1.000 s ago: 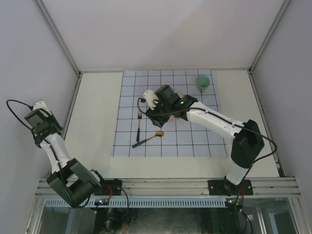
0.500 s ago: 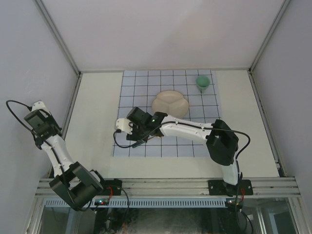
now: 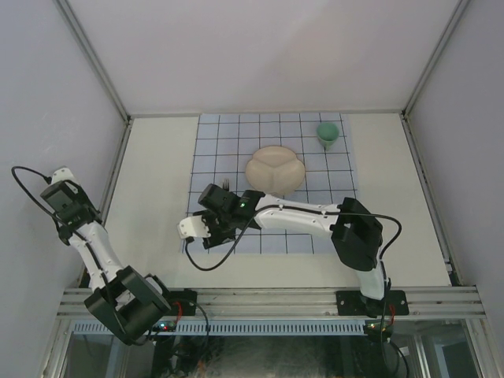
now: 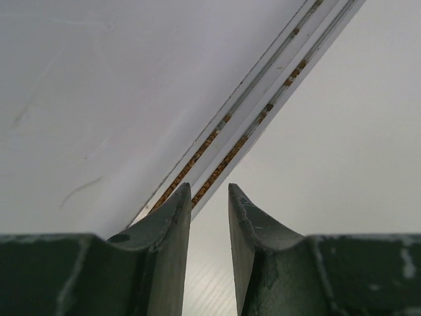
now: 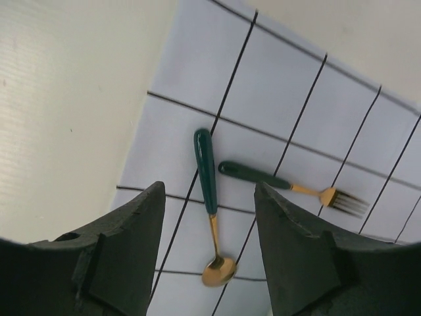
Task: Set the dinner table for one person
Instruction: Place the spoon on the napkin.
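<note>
- While right gripper hovers with jaws apart and empty, spoon lies straight below the gap – green handle, gold bowl.
- fork just beside spoon, off-centre under the gripper, not touching it.
- both on grid cloth; cream table lies under the gripper, bare beyond the cloth edge.
- plate and green cup beyond the gripper, farther up the cloth.
- left gripper raised by side wall – narrow gap between jaws, nothing held.

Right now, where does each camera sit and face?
Top: above and behind, looking down on table, cloth, plate; left arm and right arm show.
Left wrist: raised at left, facing wall and frame rail; left fingers show.
Right wrist: over cloth edge, facing spoon and fork; right fingers show.
Shared: top and right wrist both see the cloth.
</note>
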Robot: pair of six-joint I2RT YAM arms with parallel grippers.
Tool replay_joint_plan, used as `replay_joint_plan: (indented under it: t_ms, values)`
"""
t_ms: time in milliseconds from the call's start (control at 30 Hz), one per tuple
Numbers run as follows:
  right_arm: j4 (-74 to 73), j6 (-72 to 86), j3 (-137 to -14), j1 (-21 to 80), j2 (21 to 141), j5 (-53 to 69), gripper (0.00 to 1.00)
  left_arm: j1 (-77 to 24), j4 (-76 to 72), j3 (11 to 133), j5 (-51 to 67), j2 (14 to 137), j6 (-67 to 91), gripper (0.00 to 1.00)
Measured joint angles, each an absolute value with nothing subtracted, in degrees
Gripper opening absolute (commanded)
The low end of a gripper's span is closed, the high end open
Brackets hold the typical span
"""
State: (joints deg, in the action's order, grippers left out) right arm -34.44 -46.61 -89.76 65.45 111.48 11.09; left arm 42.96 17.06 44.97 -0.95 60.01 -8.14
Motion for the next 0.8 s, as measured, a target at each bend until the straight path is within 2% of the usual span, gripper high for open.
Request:
replay_joint_plan:
  t_ms: [400,800]
  values:
    - [-36.67,-48.80,-95.11,66.94,119.79,16.32,0.56,45.01,17.50,44.71,-1.15,57.25,-7.64,0.34]
    - [-37.74,-49.74,-95.81,64.29,120.90,18.76,0.53,46.44,19.42,41.89,-0.49,52.42,-6.70,0.34]
